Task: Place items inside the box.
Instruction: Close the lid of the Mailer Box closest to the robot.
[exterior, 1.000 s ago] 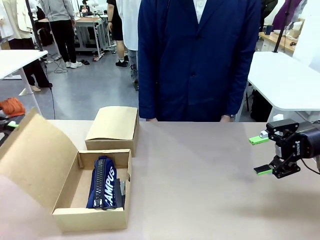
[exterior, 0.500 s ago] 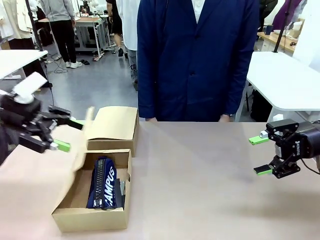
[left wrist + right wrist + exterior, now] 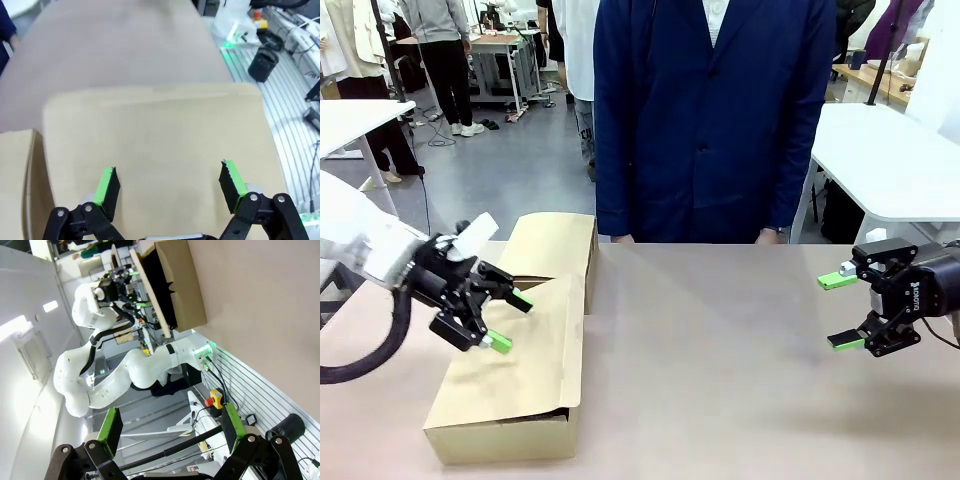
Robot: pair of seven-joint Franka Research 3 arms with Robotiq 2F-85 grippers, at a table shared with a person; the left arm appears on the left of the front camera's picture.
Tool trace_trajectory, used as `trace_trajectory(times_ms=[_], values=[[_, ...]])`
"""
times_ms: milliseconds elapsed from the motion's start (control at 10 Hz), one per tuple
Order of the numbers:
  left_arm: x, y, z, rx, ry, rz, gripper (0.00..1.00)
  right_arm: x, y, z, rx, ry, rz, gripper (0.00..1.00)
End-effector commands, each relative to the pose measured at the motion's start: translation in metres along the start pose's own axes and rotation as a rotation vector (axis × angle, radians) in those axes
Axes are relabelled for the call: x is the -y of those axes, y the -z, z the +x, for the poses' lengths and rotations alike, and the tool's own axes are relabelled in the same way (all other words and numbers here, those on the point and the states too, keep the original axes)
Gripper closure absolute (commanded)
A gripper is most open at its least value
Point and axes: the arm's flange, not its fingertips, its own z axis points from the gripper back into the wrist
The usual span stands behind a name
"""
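Now brown cardboard box [image 3: 505, 410] lid down, lower left; my left gripper [image 3: 505, 320] open above, right gripper [image 3: 842, 310] open: packing finished.

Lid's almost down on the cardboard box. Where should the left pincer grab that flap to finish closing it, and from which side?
Take the lid flap by its free front edge, still raised above the cardboard box front wall. Come from above on the robot's side: the panel is broad and flat, and the open left pincer hovers over it.

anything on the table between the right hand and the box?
No. In the front view, only bare tabletop lies between the open right hand and the box.
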Motion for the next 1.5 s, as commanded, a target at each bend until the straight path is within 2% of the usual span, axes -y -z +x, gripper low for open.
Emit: trace_trajectory(times_ms=[0, 400, 500, 700, 800, 900, 1000, 1100, 1200, 1300, 1400], values=[[0.125, 0.041, -0.03, -0.028, -0.019, 0.02, 0.0, -0.002, 0.0, 0.0, -0.001, -0.003, 0.012, 0.0], [0.118, 0.016, -0.022, 0.033, -0.028, 0.08, 0.0, -0.002, 0.0, 0.0, -0.001, -0.003, 0.012, 0.0], [0.12, 0.003, -0.017, 0.063, -0.035, 0.06, 0.0, -0.002, 0.0, 0.0, -0.001, -0.003, 0.012, 0.0], [0.13, -0.053, 0.001, 0.187, -0.063, 0.026, 0.0, -0.002, 0.0, 0.0, -0.001, -0.003, 0.012, 0.0], [0.131, -0.084, 0.006, 0.231, -0.139, 0.047, 0.0, -0.002, 0.0, 0.0, -0.001, -0.003, 0.012, 0.0], [0.131, -0.112, 0.005, 0.254, -0.253, 0.035, 0.0, -0.002, 0.0, 0.0, -0.001, -0.003, 0.012, 0.0], [0.128, -0.136, 0.002, 0.267, -0.433, 0.033, 0.0, -0.002, 0.0, 0.0, -0.001, -0.003, 0.012, 0.0], [0.122, -0.159, -0.005, 0.22, -0.724, 0.027, 0.0, -0.002, 0.0, 0.0, -0.001, -0.003, 0.012, 0.0], [0.119, -0.177, -0.019, 0.208, -0.926, -0.12, 0.0, -0.002, 0.0, 0.0, -0.001, -0.003, 0.012, 0.0], [0.11, -0.188, -0.04, 0.314, -1.095, -0.197, 0.0, -0.002, 0.0, 0.0, -0.001, -0.003, 0.012, 0.0], [0.094, -0.194, -0.066, 0.436, -1.3, -0.222, 0.0, -0.002, 0.0, 0.0, -0.001, -0.003, 0.012, 0.0]])
